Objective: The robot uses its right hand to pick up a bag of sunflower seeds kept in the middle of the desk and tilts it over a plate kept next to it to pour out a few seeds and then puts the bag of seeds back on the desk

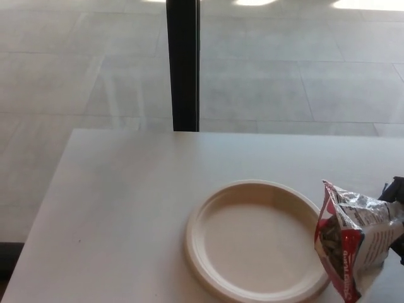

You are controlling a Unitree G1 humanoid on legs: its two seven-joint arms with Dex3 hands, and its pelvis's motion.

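1. At right table [126, 208] edge: right hand [396, 196], mostly out of frame, clamped on seed bag [353, 237], open mouth tilted toward the plate.
2. Beside it: paper plate [255, 237], rim just under bag's mouth.
3. Left half of table bare, pale.
4. Beyond: tiled floor [284, 82], black post [183, 63].

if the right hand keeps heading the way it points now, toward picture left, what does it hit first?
The right hand holds the seed bag, whose open mouth leads. Next in line is the plate, its near rim; height above it is unclear.
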